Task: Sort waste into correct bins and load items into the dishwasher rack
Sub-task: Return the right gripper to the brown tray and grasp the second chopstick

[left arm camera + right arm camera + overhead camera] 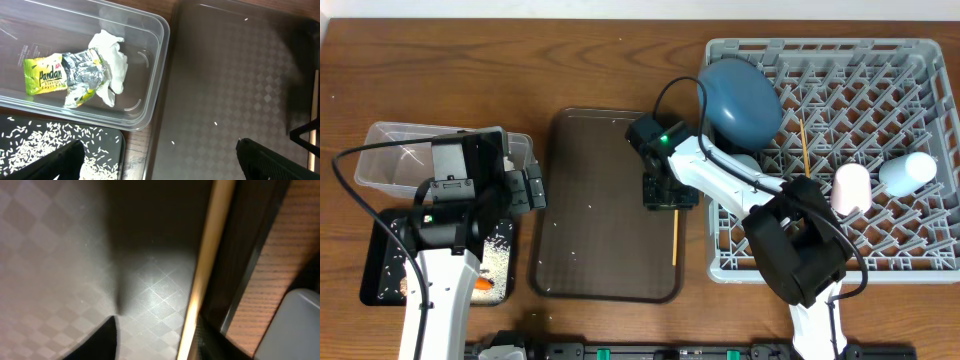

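Since the wrapper (50,75) and tissue (112,60) lay in the clear tub (155,65) at left, and the blue plate (740,100), pink cup (852,187), light blue cup (908,172) and one chopstick (805,145) sat in the rack (920,255) at right, little seemed left. The other chopstick (674,238) lay on the central serving tray (590,180), with the right hand (155,340) closing astride it and the left hand (160,160) open and empty.

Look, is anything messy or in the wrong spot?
Yes. A loose chopstick lies on the brown tray by its right edge, while a second chopstick already sits in the rack. A few stray rice grains are also scattered on that tray.
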{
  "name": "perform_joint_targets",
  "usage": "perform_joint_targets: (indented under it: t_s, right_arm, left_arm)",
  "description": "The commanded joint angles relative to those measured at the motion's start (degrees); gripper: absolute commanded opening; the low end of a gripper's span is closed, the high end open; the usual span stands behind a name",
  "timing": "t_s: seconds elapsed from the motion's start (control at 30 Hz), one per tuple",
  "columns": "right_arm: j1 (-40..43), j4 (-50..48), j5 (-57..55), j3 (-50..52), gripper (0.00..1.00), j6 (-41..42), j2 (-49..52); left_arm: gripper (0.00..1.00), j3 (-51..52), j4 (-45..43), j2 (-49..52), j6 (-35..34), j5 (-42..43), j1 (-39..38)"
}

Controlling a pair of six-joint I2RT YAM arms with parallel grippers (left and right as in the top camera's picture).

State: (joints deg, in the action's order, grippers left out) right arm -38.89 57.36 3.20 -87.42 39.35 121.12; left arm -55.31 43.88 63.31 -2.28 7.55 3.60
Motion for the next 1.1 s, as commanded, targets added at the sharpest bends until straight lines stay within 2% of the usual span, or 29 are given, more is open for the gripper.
perform_joint_targets:
  t_s: [0.0,0.07,0.2,0.33,0.47,0.57,0.67,0.83,1.07]
  right_arm:
    - [0.57,-2.14,2.25,0.83,0.28,0.33,0.55]
    - [0.5,-3.76,3.3,0.85,0.16,-0.42,0.55]
    - [0.46,-4.48,2.99,0.85,0.16,-0.39,0.55]
    - [0.46,-2.45,3.52,0.83,0.25,-1.03,0.37]
    - [0.76,-3.76,5.25,0.37,0.33,-8.76,0.24]
    - [1.33,-2.25,4.83,-0.81,0.38,-10.32,-0.63]
    - [2.12,-1.57,4.44,-0.94,0.39,-9.7,-2.64]
    - [3.76,1.66,0.68,-0.87,0.44,-3.93,-3.65]
    - [4.22,0.09,0.98,0.85,0.46,-2.1,-2.89]
  left_arm:
    - [0.98,-1.18,0.17,-0.09,0.76,0.17,0.02]
    - [0.98,-1.18,0.17,-0.09,0.76,0.17,0.02]
    - [0.98,-1.18,0.17,-0.09,0.76,0.17,0.02]
    - [0.98,-1.18,0.17,-0.09,0.76,0.17,0.02]
    - [0.98,-1.18,0.17,-0.09,0.76,0.17,0.02]
    - [0.98,-1.18,0.17,-0.09,0.76,0.17,0.02]
    - [0.98,-1.18,0.17,-0.09,0.76,0.17,0.02]
    - [0.98,-1.18,0.17,-0.09,0.76,0.17,0.02]
    - [0.98,-1.18,0.17,-0.09,0.76,0.17,0.02]
